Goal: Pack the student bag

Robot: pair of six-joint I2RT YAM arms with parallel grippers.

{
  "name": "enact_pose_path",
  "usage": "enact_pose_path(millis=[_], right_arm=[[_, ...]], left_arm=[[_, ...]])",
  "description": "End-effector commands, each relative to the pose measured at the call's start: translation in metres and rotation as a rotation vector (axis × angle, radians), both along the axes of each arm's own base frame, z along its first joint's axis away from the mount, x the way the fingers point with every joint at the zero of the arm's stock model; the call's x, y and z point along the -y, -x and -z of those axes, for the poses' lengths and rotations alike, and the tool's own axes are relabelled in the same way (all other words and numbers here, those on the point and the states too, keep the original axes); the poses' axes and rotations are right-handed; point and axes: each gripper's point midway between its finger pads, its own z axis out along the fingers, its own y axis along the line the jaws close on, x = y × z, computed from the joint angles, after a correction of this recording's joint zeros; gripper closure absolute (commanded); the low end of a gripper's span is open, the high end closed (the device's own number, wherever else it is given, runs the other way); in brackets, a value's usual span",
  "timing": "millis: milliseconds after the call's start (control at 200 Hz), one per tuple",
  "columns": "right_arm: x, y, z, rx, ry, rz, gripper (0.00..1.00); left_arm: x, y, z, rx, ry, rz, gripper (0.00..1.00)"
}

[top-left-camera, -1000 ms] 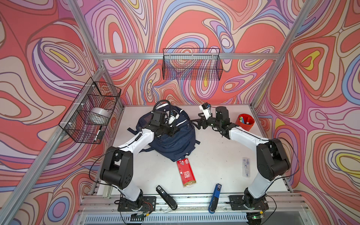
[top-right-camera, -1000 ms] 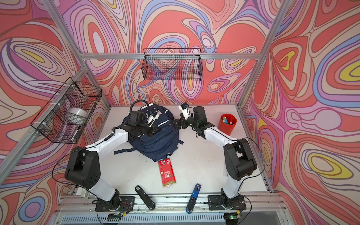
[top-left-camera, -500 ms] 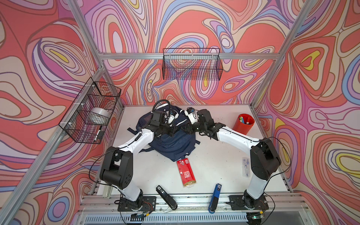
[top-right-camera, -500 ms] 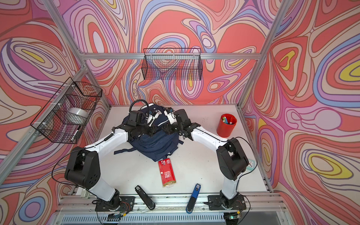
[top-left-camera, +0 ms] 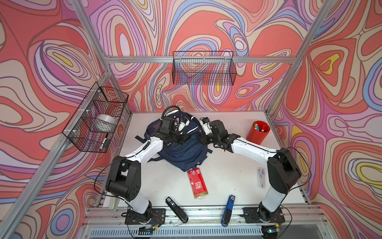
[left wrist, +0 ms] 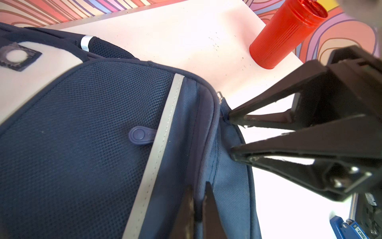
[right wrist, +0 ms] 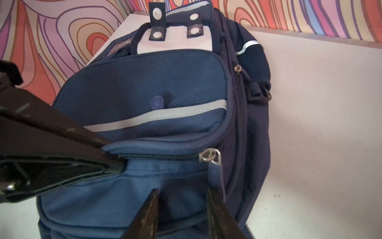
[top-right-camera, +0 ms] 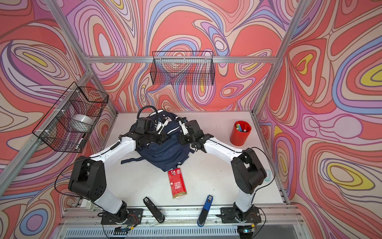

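The right arm has swung away from the red pen cup [top-left-camera: 258, 132] to the student bag [top-left-camera: 184, 152], which lies centre-left on the counter [top-left-camera: 227, 178] in both top views. The right claw [right wrist: 183, 192] has narrowed to half-spread. It straddles the front pocket's zipper pull [right wrist: 215, 173] without clearly pinching it. The left claw [left wrist: 198, 186] is clamped on bag fabric beside that zipper, bracing it. The pocket is zipped, so unzipping looks like the step in hand. The red packet [top-left-camera: 197, 183] in the lower middle waits unpacked.

Nothing legible: print on the red packet [top-left-camera: 197, 183] (white, tiny) is unreadable.
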Motion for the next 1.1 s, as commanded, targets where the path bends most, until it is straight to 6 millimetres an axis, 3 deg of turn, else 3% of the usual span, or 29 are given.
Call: enact_pose_path(millis=[0, 250, 275, 381, 596, 781, 972, 1097], right_arm=[[0.009, -0.009, -0.031, 0.085, -0.047, 0.001, 0.58], [0.013, -0.016, -0.026, 0.022, -0.125, -0.166, 0.51], [0.012, -0.018, -0.012, -0.011, -0.121, -0.187, 0.51], [0.008, -0.018, -0.009, 0.002, -0.118, -0.232, 0.5], [0.008, -0.02, 0.01, -0.038, -0.096, -0.233, 0.54], [-0.001, -0.016, 0.012, -0.026, -0.066, -0.245, 0.57], [0.002, -0.018, 0.032, -0.034, 0.013, -0.207, 0.74], [-0.002, -0.015, 0.031, -0.032, -0.008, -0.232, 1.0]], left_arm=[[0.008, 0.001, -0.025, 0.057, 0.057, 0.029, 1.0], [0.007, 0.001, -0.025, 0.059, 0.049, 0.027, 1.0], [0.007, 0.001, -0.025, 0.059, 0.05, 0.029, 1.0], [0.007, 0.001, -0.025, 0.055, 0.054, 0.026, 1.0], [0.008, -0.001, -0.026, 0.056, 0.059, 0.023, 1.0], [0.008, -0.001, -0.026, 0.052, 0.058, 0.022, 1.0], [0.007, -0.001, -0.028, 0.054, 0.053, 0.018, 1.0], [0.007, -0.001, -0.027, 0.05, 0.054, 0.013, 1.0]])
